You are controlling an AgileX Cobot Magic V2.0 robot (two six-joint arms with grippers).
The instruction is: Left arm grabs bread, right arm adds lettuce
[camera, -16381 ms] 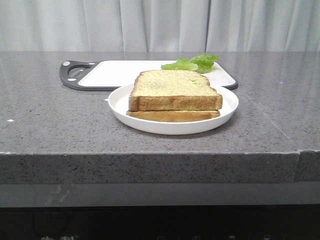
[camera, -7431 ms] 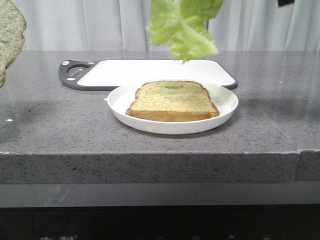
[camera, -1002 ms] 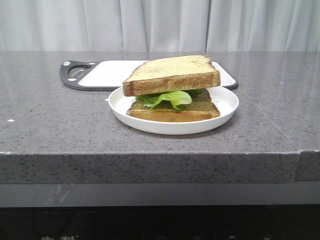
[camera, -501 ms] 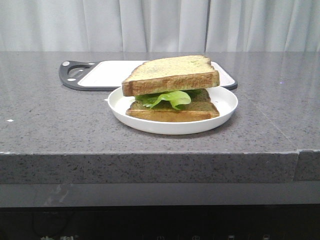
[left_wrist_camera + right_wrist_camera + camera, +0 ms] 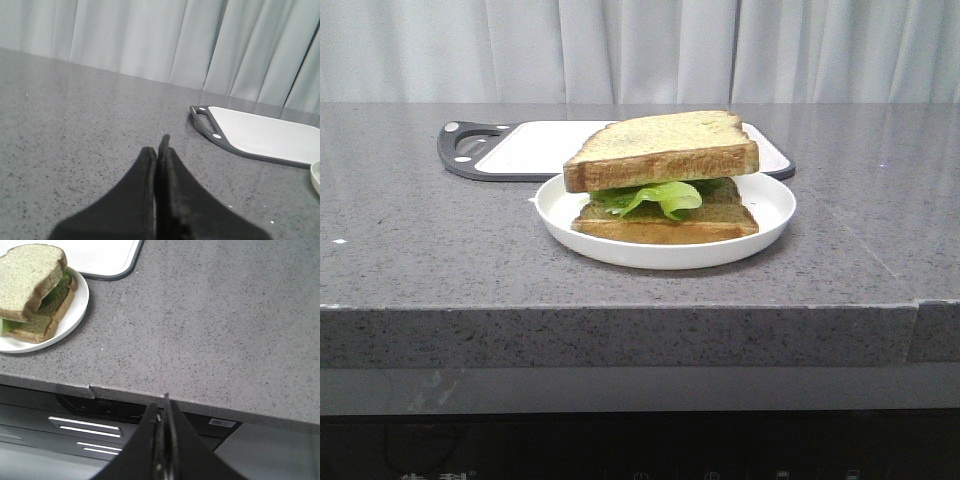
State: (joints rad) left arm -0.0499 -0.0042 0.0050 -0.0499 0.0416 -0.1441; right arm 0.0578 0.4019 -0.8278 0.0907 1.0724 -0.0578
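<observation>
Pressing fingertip to fingertip, the left gripper is seen clenched on nothing above bare counter; the right gripper is likewise closed and empty. At frame centre, the bread is tilted atop the lettuce, over a thinner slice on the white plate. A cutting board lies behind.

Grey stone counter: white plate w/ sandwich, cutting board behind.

bread on lettuce on lower slice | on plate | cutting board behind plate
</observation>
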